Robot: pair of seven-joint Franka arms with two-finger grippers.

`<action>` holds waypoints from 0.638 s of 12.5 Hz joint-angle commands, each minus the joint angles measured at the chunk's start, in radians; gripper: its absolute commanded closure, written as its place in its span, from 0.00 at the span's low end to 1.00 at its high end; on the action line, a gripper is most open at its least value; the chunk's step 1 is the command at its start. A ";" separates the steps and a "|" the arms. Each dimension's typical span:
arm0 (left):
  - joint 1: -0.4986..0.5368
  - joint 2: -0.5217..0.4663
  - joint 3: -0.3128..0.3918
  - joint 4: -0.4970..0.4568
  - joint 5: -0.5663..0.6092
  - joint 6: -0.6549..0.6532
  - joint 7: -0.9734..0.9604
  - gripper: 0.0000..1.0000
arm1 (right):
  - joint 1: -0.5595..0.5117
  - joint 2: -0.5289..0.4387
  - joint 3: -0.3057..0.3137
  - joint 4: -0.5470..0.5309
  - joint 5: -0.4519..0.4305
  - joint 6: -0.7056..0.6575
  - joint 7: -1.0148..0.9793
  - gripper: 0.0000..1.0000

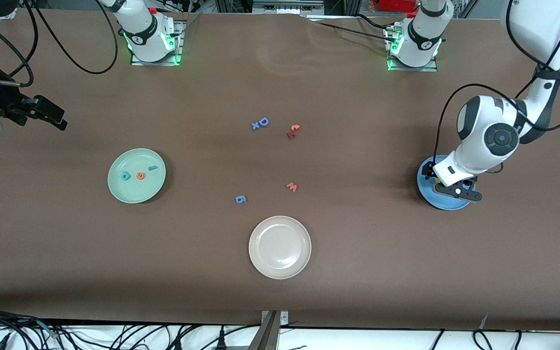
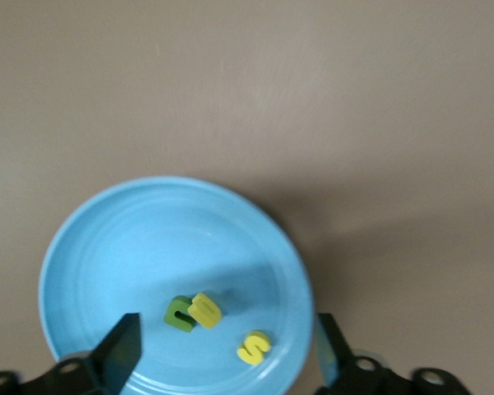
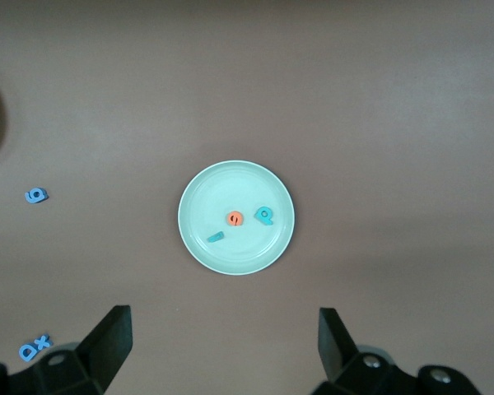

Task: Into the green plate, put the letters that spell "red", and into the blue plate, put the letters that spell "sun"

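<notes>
left wrist view looks straight down on the blue plate (image 2: 107,247), and all three "sun" letters lie in it: the dark green arch (image 2: 178,314) touching the yellow arch (image 2: 207,310), and the yellow "s" (image 2: 253,347) just beside them, close to the rim. my left gripper (image 2: 224,350) hangs over that plate with its jaws apart and nothing between them.

the green plate (image 1: 123,193) sits toward the right arm's end of the tabletop and holds the "red" set: the teal "d" (image 1: 125,176), the orange "e" (image 1: 140,176) and the thin teal "r" (image 1: 153,168), each apart from the others. my right gripper (image 3: 222,346) waits high over the tabletop near that plate, jaws wide and empty.

by my reckoning both words are sorted and no letter is left to move; only pulling my arms clear seems to remain.

for room: the yellow "s" lies near the blue plate's rim, so i would lift straight up rather than sweep sideways. the blue plate is well in from the tabletop's end, with ample margin there. mid-tabletop the spare letters, the blue "D" (image 1: 263,121), the blue "g" (image 1: 241,199), the pink "w" (image 1: 291,186) and an orange and red pair (image 1: 293,131), lie well apart from both plates, and the beige plate (image 1: 280,247) sits nearer the front camera, empty.
</notes>
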 commanded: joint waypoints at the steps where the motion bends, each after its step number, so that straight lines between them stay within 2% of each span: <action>1: -0.040 -0.138 -0.008 0.136 -0.061 -0.276 0.027 0.00 | -0.004 -0.009 -0.002 -0.001 0.016 -0.007 -0.019 0.00; 3: -0.078 -0.157 -0.008 0.307 -0.061 -0.470 0.029 0.00 | -0.004 -0.009 0.000 -0.001 0.016 -0.007 -0.019 0.00; 4: -0.079 -0.171 -0.008 0.358 -0.082 -0.521 0.032 0.00 | -0.004 -0.009 -0.002 -0.001 0.016 -0.007 -0.019 0.00; 6: -0.072 -0.220 0.001 0.396 -0.141 -0.544 0.030 0.00 | -0.004 -0.009 -0.002 -0.001 0.016 -0.007 -0.019 0.00; 8: -0.066 -0.244 0.007 0.442 -0.147 -0.544 0.017 0.00 | -0.004 -0.009 -0.002 -0.001 0.016 -0.007 -0.019 0.00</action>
